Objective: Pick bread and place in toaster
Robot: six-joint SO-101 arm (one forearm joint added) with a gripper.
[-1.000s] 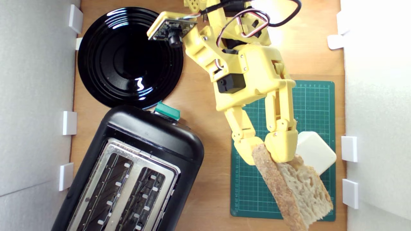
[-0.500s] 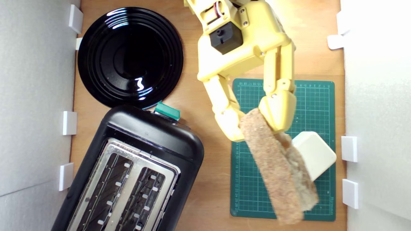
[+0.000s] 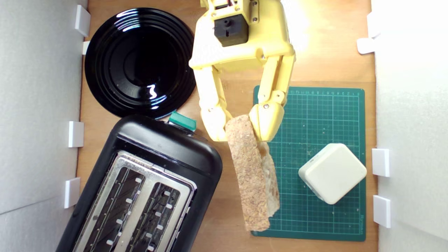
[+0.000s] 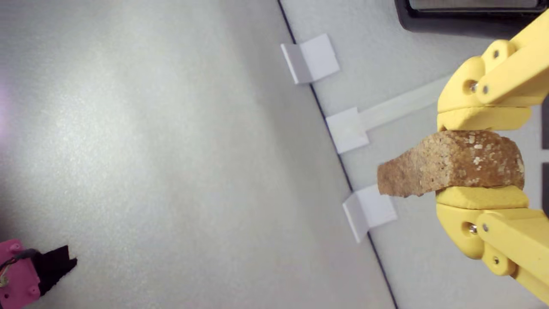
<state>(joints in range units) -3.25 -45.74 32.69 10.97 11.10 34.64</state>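
Change: my gripper has swung toward the exterior view's left since half a second ago, carrying the bread off the cream block; the block now shows whole.
Grip: my two yellow fingers are clamped on one end of the slice, crust squeezed between them, plain in the wrist view.
Bread: held on edge, crust up; it hangs over the green mat's edge and bare wood, just beside the toaster, not over a slot. Touching the toaster? No.
Bread texture: brown, grainy, floury crust; a sliver of pale crumb on the exterior view's right.
Toaster: black rounded plastic shell, silvery top plate, two long slots with wire guides, green lever.
Plate: round, glossy black, concentric ridges.
Block: cream, smooth, rounded-square, lying on the gridded mat.
Table: pale wood.
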